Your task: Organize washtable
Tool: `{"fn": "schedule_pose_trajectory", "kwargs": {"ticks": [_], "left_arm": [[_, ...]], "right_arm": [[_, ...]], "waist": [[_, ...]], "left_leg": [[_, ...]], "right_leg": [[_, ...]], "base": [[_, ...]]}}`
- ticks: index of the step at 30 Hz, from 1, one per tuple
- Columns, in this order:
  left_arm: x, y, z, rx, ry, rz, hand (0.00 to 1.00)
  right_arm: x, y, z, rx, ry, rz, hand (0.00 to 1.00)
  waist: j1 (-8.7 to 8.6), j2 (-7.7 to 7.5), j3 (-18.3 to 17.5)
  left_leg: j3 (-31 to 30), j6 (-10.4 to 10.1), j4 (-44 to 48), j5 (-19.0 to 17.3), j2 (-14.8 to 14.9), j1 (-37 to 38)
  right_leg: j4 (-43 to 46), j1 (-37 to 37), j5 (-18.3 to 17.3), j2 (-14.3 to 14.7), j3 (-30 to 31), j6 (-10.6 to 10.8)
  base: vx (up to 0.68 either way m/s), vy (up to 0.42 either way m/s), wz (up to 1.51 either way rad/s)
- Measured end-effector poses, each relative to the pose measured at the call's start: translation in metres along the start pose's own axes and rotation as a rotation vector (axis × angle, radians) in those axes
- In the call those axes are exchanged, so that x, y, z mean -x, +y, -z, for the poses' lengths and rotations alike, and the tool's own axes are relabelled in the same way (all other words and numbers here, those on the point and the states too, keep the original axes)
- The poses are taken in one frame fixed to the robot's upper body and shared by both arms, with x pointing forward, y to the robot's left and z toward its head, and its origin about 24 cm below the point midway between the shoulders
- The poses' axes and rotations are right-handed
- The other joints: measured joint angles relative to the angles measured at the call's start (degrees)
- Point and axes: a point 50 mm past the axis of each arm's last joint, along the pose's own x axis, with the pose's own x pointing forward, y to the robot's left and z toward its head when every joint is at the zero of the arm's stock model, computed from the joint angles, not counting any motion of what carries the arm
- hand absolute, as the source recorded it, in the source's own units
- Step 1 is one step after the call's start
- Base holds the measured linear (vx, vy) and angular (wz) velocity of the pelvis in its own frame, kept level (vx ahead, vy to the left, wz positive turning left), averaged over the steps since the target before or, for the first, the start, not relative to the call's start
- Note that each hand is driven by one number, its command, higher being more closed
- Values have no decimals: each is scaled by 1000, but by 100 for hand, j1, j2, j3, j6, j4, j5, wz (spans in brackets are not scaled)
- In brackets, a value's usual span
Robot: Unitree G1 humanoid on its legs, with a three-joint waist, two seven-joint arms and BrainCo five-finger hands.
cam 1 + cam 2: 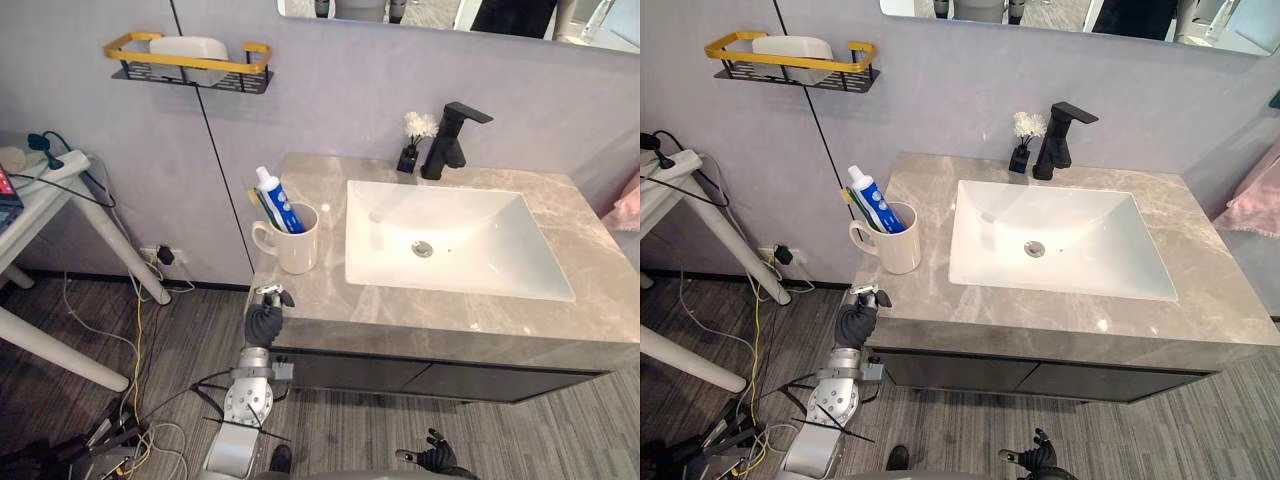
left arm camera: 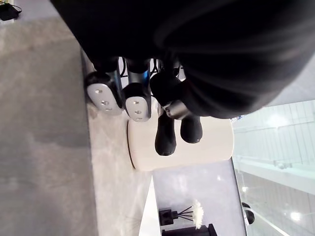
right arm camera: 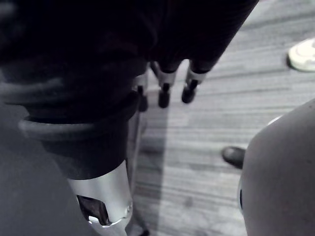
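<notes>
The marble tabletop (image 1: 600,300) carries a white sink (image 1: 480,230) across its middle, a black faucet (image 1: 450,140) and a small diffuser (image 1: 410,150) at the back edge, and a cream mug (image 1: 298,250) by the left edge. The mug holds a toothpaste tube (image 1: 275,195) and a toothbrush (image 1: 258,203). The left hand (image 1: 266,318) sits at the front-left corner, fingers mostly curled near the mug and holding nothing. The right hand (image 1: 432,459) hangs low near the floor, fingers straight and empty. The mug stands close to the edge with its load leaning leftward, so a glancing push could probably tip it or slide it off. The toothbrush is mostly hidden behind the tube, and whether the fingertips touch the tabletop is unclear.
</notes>
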Motion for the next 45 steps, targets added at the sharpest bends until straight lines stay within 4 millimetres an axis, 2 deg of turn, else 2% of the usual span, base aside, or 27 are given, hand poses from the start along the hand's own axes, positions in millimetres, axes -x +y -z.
{"fn": "schedule_pose_trajectory", "kwargs": {"ticks": [8,12,17,33,45], "left_arm": [[-13,5,-9,5,-43,-35,100],[-21,6,-14,61,-51,-50,100],[-22,10,-13,70,-48,-63,100],[-40,38,-26,43,-121,-183,100],[-52,31,-41,278,-168,-136,100]], "right_arm": [[0,2,-4,14,-18,-28,0],[-1,2,-9,13,-40,-33,0],[-1,2,-9,13,-42,-41,0],[-2,2,-22,50,-102,-53,0],[-4,-1,-28,86,-125,-50,0]], "waist": [[-13,-34,23],[-16,-74,102],[-24,-79,134],[-24,-98,283],[-69,-114,433]], "left_leg": [[103,-61,34,-61,55,-61],[206,-61,35,-62,60,-61],[254,-50,35,-67,60,-106],[391,-45,41,-69,56,-335],[396,-34,43,-60,37,-444]], "right_leg": [[-76,-88,22,58,124,-32],[-77,-128,47,57,223,-57],[-79,-235,97,52,295,-58],[-90,-581,170,46,521,-62],[-90,-732,231,30,550,-69]], "base": [[46,-18,-9],[1,-3,-11],[-38,3,-8],[-7,-2,-6],[-15,1,-1]]}}
